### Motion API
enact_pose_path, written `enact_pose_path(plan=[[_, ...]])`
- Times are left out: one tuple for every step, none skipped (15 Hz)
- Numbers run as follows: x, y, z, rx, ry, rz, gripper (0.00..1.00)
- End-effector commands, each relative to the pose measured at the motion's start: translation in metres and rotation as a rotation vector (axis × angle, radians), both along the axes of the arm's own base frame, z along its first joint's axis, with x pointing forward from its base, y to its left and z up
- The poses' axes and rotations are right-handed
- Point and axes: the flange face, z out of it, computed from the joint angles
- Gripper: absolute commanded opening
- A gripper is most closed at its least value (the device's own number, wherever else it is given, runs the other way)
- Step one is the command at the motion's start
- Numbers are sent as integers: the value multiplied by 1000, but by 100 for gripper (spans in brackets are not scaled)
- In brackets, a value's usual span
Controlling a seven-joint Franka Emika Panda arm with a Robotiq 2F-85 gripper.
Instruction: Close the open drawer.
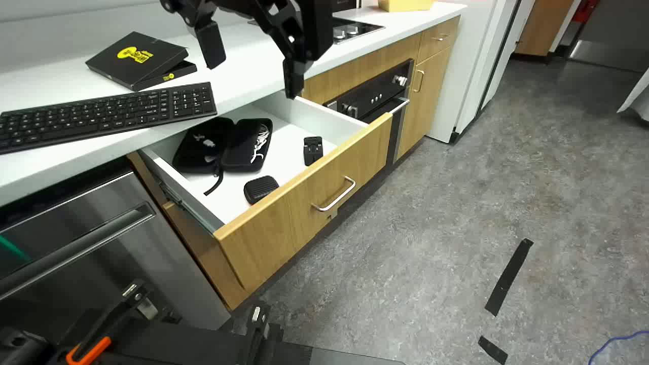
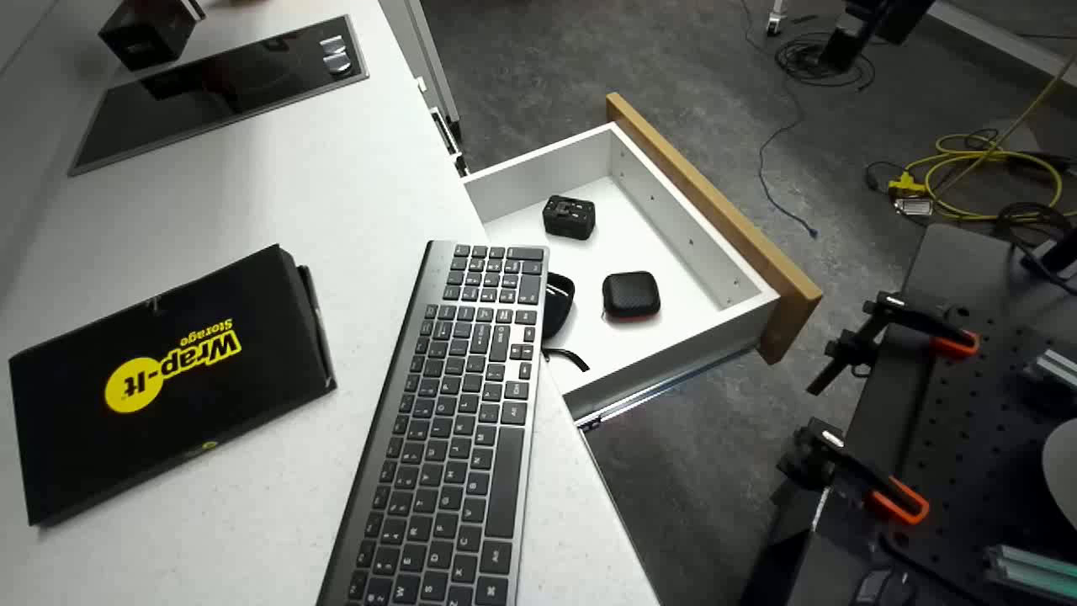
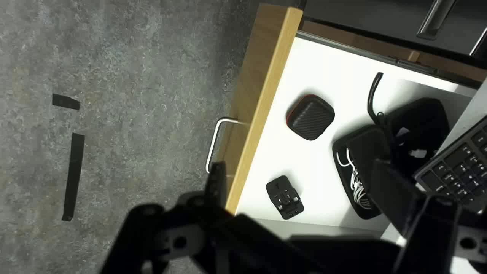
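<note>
The drawer (image 1: 276,243) stands pulled well out from under the counter in both exterior views (image 2: 711,202). Its front is light oak wood with a silver bar handle (image 1: 336,198). The white inside holds an open black case (image 1: 247,144), a small black pouch (image 1: 260,188) and a black adapter (image 1: 313,150). My gripper (image 1: 253,81) is open and empty, fingers pointing down, above the drawer and counter edge. In the wrist view the drawer front (image 3: 262,102) and handle (image 3: 213,146) lie below and beside one finger of the gripper (image 3: 300,169). The gripper touches nothing visible.
A keyboard (image 2: 454,412) overhangs the white counter (image 2: 278,202) edge near the drawer. A black box (image 2: 168,379) lies behind it. An oven (image 1: 375,91) and a steel dishwasher (image 1: 101,253) flank the drawer. A black table (image 2: 951,404) with clamps stands opposite the drawer front.
</note>
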Motion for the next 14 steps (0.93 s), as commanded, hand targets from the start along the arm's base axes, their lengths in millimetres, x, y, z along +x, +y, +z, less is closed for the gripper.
enact_pose_path(plan=[[0, 0, 0, 0, 2, 0, 100], [1, 0, 0, 1, 4, 0, 100], [1, 0, -1, 1, 6, 0, 100], [1, 0, -1, 1, 6, 0, 100], [1, 0, -1, 1, 6, 0, 100], [1, 0, -1, 1, 6, 0, 100], [1, 0, -1, 1, 6, 0, 100], [1, 0, -1, 9, 4, -9, 100], [5, 0, -2, 11, -8, -30, 100], [12, -1, -5, 7, -20, -63, 100], [21, -4, -10, -7, -40, -95, 100], [29, -8, -16, -19, -53, -122, 100], [40, -14, -26, -34, -59, -157, 100], [49, -20, -36, -48, -64, -192, 100]])
